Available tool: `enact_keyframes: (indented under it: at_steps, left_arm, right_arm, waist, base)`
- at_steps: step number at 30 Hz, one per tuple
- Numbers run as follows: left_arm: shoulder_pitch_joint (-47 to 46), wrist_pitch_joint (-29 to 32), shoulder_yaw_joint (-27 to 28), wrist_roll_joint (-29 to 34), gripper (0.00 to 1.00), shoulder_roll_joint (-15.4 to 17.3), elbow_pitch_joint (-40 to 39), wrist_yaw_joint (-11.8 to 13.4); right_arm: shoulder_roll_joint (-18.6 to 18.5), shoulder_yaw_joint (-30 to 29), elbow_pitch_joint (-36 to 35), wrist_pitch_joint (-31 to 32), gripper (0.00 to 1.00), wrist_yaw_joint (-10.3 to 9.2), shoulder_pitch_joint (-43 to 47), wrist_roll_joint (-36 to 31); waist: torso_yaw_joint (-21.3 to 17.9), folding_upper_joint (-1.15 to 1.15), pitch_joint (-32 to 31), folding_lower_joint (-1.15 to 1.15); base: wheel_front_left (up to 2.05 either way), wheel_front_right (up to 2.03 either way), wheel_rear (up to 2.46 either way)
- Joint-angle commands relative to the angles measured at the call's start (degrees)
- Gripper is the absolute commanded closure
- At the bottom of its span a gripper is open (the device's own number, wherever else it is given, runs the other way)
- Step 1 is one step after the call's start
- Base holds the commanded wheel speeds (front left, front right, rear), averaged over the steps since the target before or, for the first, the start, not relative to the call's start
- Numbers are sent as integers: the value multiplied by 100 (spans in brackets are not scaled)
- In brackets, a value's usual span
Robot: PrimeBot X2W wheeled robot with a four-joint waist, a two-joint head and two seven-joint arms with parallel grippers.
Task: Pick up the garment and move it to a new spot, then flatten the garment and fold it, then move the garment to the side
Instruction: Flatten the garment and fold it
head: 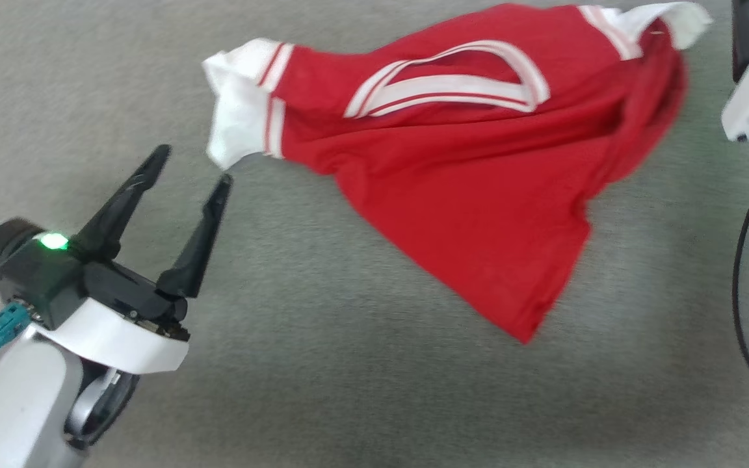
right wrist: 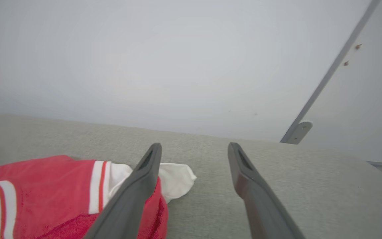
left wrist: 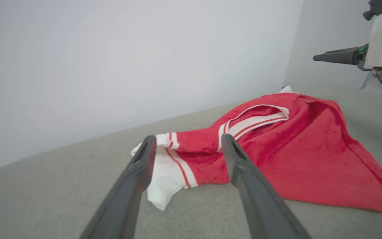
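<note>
Garment rumpled, both jaws spread wide and empty
The garment (head: 465, 195) lies at 12 o'clock on the grey surface (head: 348, 390), left gripper (head: 194, 166) near its 9 o'clock end, right gripper (right wrist: 195, 146) by its 3 o'clock end; pinching doubled layers risks spreading it bunched.

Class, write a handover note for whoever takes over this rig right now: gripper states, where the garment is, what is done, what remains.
Left gripper: open, empty, pointing at one white sleeve end, close to it.
Right gripper: open, empty, beside the other sleeve end.
Garment: lying rumpled on the grey surface, collar up, held by neither gripper.
Done: garment set down; whether this is its new spot is unclear.
Left: flatten, fold, move aside.
</note>
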Motion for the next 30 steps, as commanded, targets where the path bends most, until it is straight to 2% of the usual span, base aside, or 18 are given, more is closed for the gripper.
enact_keyframes:
  at_steps: [1, 4, 6, 8, 12, 16, 19, 23, 30]
  left_arm:
    - [-220, -11, -302, -98, 0, 335, -104, 4]
    - [-696, 15, -1204, -344, 0, 938, -296, 4]
    - [-1094, 219, -1912, -782, 0, 1260, -473, 6]
    - [-1599, 593, -2649, -1260, 0, 1571, -722, 6]
    - [-2718, 1684, -3959, -2325, 0, 1864, -945, 9]
    - [-3623, 2571, -4852, -3131, 0, 1768, -753, 8]
    - [-4053, 3077, -5165, -3462, 0, 1547, -558, 6]
    - [-4133, 3557, -5291, -3753, 0, 1182, -183, 7]
    - [-3894, 3971, -5334, -3650, 0, 966, 485, 8]
  right_arm:
    - [-5, 42, -347, 38, 0, -14, 318, 194]
    - [-23, -72, -1069, 79, 0, -14, 853, 499]
    - [63, -168, -1533, 68, 0, -13, 1204, 651]
    - [192, -306, -1968, 37, 0, -12, 1534, 785]
    - [464, -554, -2604, -57, 0, -10, 2089, 956]
    - [678, -641, -2900, -192, 0, -10, 2401, 1089]
    - [768, -631, -2950, -304, 0, -10, 2505, 1169]
    - [847, -477, -2856, -478, 0, -10, 2569, 1262]
    - [874, -271, -2656, -707, 0, -10, 2579, 1385]
  waist:
    - [-403, 0, -208, 0]
    - [-661, 0, -225, 0]
    - [-858, 0, -193, 0]
    - [-1039, 0, -122, 0]
    - [-1368, 0, 21, 0]
    - [-1711, 0, 165, 0]
    - [-1925, 0, 267, 0]
    - [-2181, 0, 369, 0]
    - [-2449, 0, 442, 0]
  base:
    - [0, 0, 0]
    - [0, 0, 0]
    - [0, 0, 0]
    - [0, 0, 0]
    - [0, 0, 0]
    - [0, 0, 0]
    - [0, 0, 0]
    - [0, 0, 0]
    - [0, 0, 0]
